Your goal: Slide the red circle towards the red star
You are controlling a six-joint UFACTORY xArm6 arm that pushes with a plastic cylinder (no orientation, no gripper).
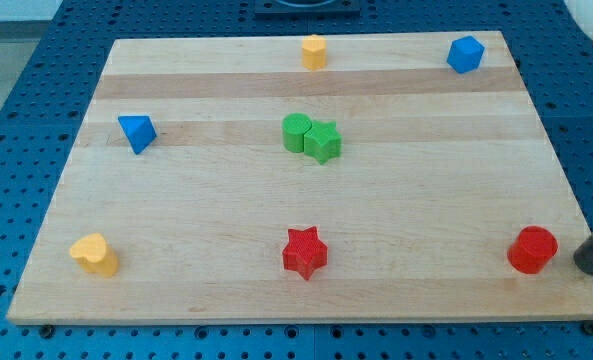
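The red circle (532, 249) lies near the board's bottom right corner. The red star (304, 252) lies at the bottom middle, well to the circle's left. My rod enters from the view's right edge, and my tip (583, 265) sits just right of the red circle, a small gap apart from it.
The wooden board (206, 210) carries a green circle (296, 132) touching a green star (323, 141) at centre, a blue triangle (136, 132) at left, a yellow heart (95, 254) at bottom left, a yellow block (314, 51) at top middle, and a blue block (465, 54) at top right.
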